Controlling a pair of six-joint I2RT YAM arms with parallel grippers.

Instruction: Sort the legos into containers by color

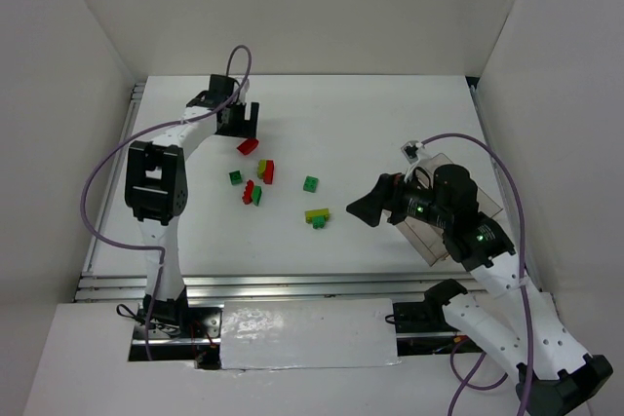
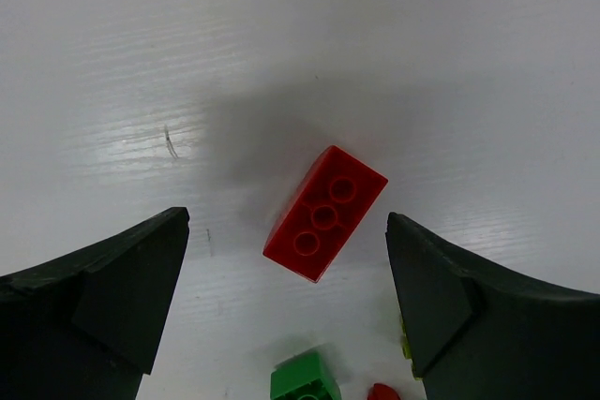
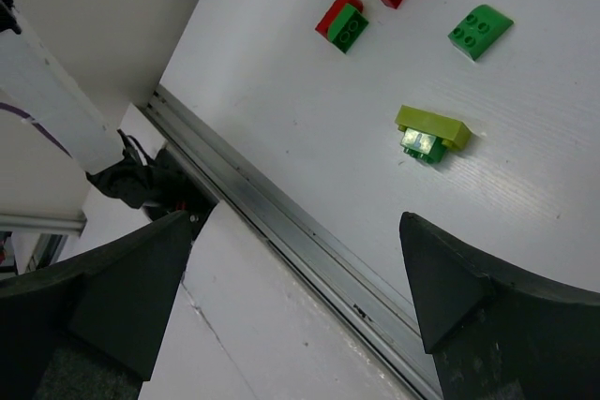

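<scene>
Legos lie scattered mid-table: a red brick (image 1: 248, 146), a small green one (image 1: 235, 177), a red and yellow-green pair (image 1: 266, 171), a red and green cluster (image 1: 252, 193), a green brick (image 1: 310, 183) and a yellow-green brick on a green one (image 1: 317, 216). My left gripper (image 1: 239, 122) hangs open just above the red brick (image 2: 324, 214), which lies between its fingers, untouched. The clear container tray (image 1: 422, 238) sits at the right, mostly hidden under my right arm. My right gripper (image 1: 363, 209) is open and empty, right of the yellow-green brick (image 3: 432, 131).
White walls close in the table on three sides. A metal rail (image 3: 309, 250) runs along the near edge below my right gripper (image 3: 295, 217). A green brick (image 2: 305, 379) lies near my left gripper (image 2: 286, 215).
</scene>
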